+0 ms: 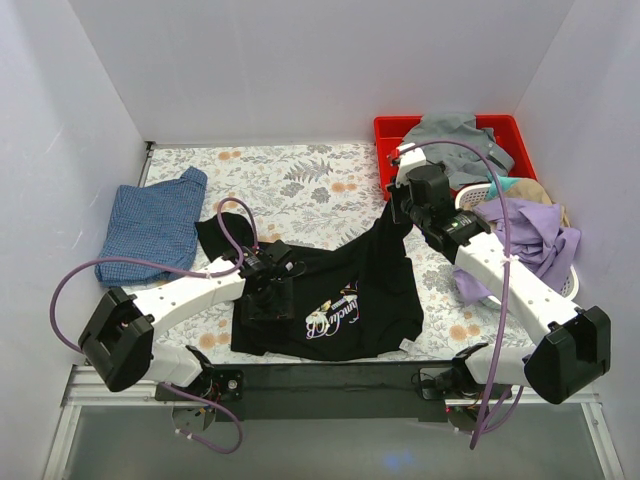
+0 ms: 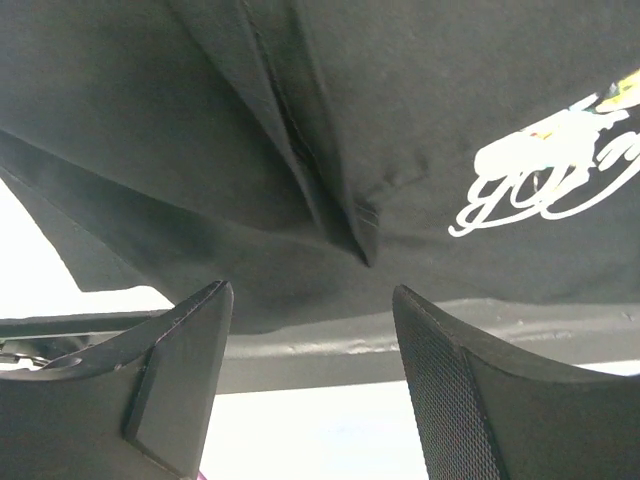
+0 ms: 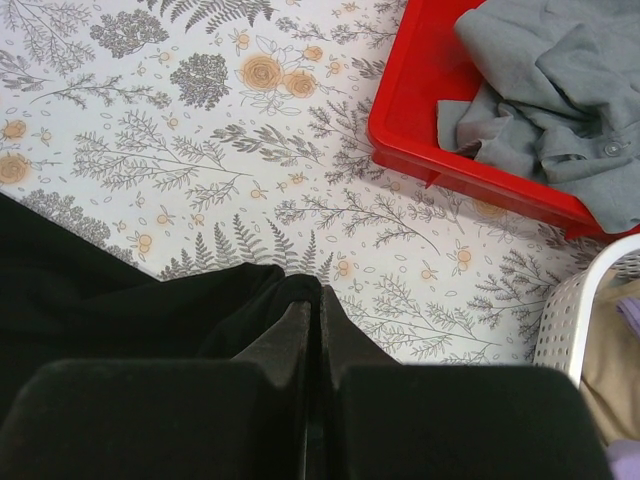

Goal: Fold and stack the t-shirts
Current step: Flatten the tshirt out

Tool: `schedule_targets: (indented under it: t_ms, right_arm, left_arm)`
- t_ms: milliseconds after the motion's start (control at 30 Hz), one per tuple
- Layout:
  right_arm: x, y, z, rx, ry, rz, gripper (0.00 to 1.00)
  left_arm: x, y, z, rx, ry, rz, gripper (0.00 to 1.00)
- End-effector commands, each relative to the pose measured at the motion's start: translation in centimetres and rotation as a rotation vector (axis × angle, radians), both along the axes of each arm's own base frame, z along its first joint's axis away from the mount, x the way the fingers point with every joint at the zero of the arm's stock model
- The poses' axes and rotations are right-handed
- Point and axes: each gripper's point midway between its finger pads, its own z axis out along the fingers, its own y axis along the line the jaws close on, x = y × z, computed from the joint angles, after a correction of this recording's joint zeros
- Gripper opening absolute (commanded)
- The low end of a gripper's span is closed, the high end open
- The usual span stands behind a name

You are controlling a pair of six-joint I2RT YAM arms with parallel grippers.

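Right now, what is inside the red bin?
A crumpled grey garment lies in the red bin, with some bare red floor showing beside it. Anything beneath the garment is covered, so I cannot tell.

Left arm (image 1: 190,292) and right arm (image 1: 500,270): white links, black joint modules. A purple cable (image 1: 150,268) runs behind each arm's fingers (image 2: 180,380). Fingers: black wedges; one pad (image 2: 445,390) of the left gripper (image 2: 310,290) is mesh-textured.

black t-shirt (image 1: 370,280) spread, corner lifted, blue t-shirt (image 1: 150,225) folded left
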Motion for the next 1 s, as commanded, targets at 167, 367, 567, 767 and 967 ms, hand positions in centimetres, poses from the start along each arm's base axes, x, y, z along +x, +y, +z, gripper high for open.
schedule_targets:
  t_ms: [167,367,567,767,967]
  right_arm:
    - [0.1,0.0,2.0,0.046,-0.069,-0.005,0.01]
    - [-0.1,0.2,1.5,0.049,-0.057,0.004,0.01]
    - [-0.3,0.2,0.7,0.049,-0.041,0.007,0.01]
    - [-0.2,-0.1,0.8,0.044,-0.046,-0.003,0.01]
    - [-0.3,-0.3,0.7,0.036,-0.049,-0.01,0.01]
  left_arm:
    - [2.5,-1.1,-0.9,0.025,-0.066,0.038,0.63]
    - [4.7,-2.2,-0.6,0.034,-0.121,0.052,0.63]
    - [6.1,-3.0,0.0,0.037,-0.157,0.05,0.6]
    - [5.7,-2.9,-1.0,0.047,-0.124,0.034,0.51]
    - [4.4,-2.2,-0.4,0.039,-0.107,0.026,0.54]
